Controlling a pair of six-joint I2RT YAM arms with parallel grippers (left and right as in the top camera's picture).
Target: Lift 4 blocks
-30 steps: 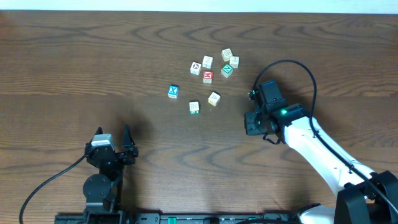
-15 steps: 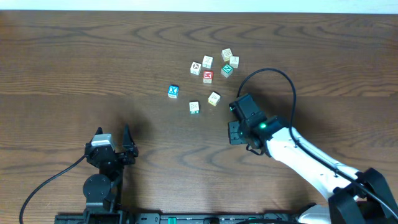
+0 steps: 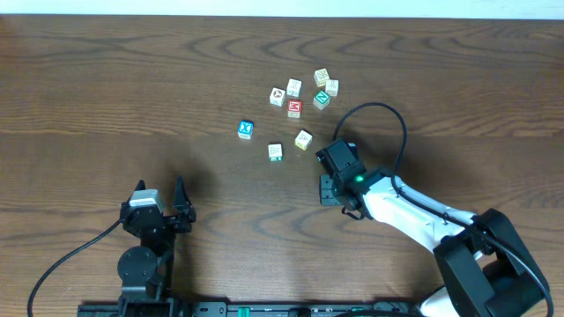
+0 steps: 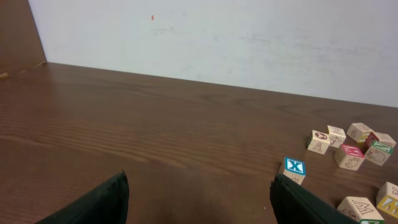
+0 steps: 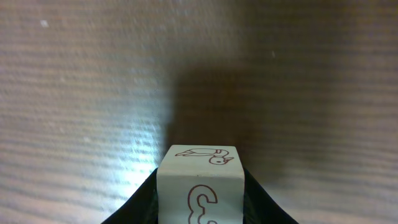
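Right gripper [image 3: 331, 185]: closed on a cream block [image 5: 198, 171] with a duck drawing on top and a brown mark on the front. It looks down at the table [image 3: 106, 79], to the right of the blue block [image 3: 246, 129] and nearer the robot.

Left gripper [image 4: 199, 183]: jaws wide, empty, well to the near left of the blue block.

Teal-marked block [image 3: 275, 151] and yellow-marked block [image 3: 303, 139]: loose on the wood just right of the blue block.

Risks:
- Fingers seem to pinch only the lower sides of the held block, so a quick swing could twist or drop it.
- A dropped cube would likely just settle in place.
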